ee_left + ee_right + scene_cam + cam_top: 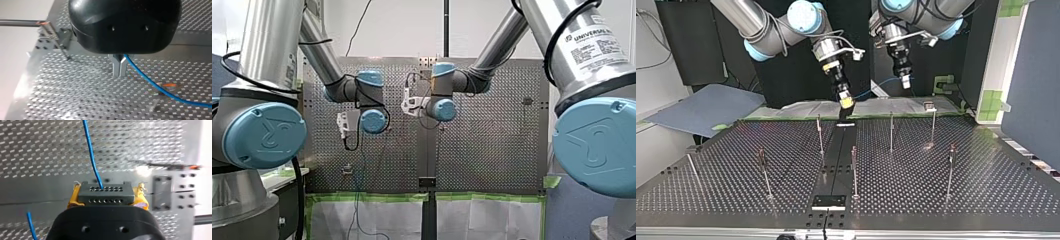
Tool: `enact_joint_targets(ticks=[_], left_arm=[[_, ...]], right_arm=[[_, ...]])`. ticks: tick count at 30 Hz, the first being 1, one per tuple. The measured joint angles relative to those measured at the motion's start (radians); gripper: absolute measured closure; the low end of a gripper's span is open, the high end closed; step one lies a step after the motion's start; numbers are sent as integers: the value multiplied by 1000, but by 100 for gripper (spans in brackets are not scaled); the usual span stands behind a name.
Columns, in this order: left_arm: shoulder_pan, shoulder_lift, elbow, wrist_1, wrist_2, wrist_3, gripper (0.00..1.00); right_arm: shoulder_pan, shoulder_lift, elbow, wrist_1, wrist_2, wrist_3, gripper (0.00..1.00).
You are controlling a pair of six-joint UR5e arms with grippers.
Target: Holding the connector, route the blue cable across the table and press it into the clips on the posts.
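Over the far edge of the table (986, 190) in the top view, my right gripper (846, 102) pinched the connector (105, 193) between yellow pads — my left gripper (120, 67) clamped the blue cable (150, 82). Routing looked barely started; next it needed lowering into a clip (929, 105) on a post (933, 127).

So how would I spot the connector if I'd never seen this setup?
At the far edge of the perforated table in the top view, find my right gripper, the one with yellow pads. Clamped between those pads is the connector: a dark grey block with two rows of small holes, the blue cable leaving one row.
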Motion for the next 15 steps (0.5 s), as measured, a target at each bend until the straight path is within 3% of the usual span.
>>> enact_joint_targets(ticks=[9,15], left_arm=[[44,81,75,-81,-8,24,100],[75,134,99,-134,-8,37,100]], right_arm=[[10,-11,-71,71,-15,2,100],[10,-7,-124,124,-33,19,100]])
